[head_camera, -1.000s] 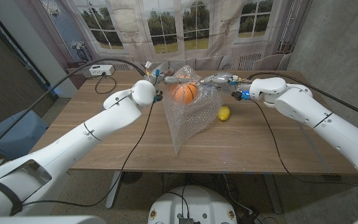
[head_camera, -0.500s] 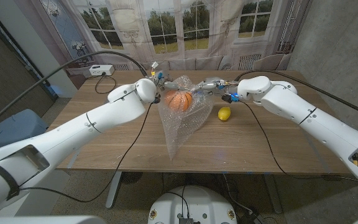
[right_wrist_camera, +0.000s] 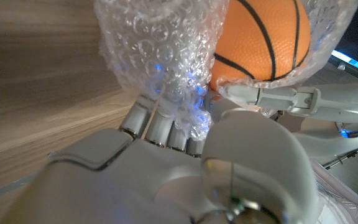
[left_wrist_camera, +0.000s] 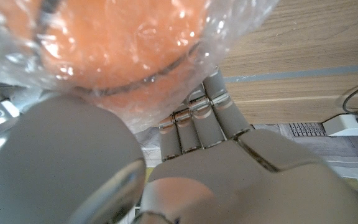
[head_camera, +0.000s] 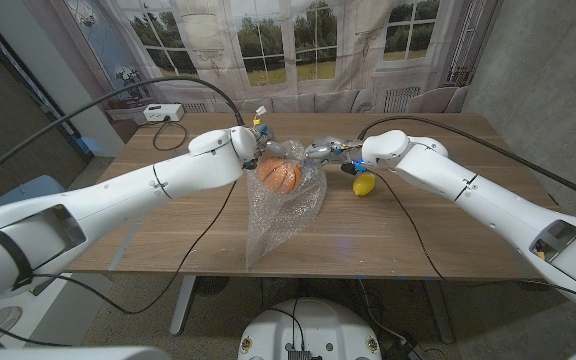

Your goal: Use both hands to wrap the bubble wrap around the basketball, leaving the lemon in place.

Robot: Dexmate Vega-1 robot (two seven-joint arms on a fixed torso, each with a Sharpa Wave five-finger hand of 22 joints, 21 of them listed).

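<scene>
Two glossy white, rounded arms with dark joint seams and black cables trailing alongside ended in silver-grey segmented hands, the left hand and right hand bearing small blue-lit fittings.

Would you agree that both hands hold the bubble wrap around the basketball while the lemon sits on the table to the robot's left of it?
Not quite: the lemon sits to the robot's right of the basketball, as the head view shows. The rest holds: the left hand and right hand grip the bubble wrap around the ball.

Bubble wrap veils basketball (fingers hidden).
</scene>
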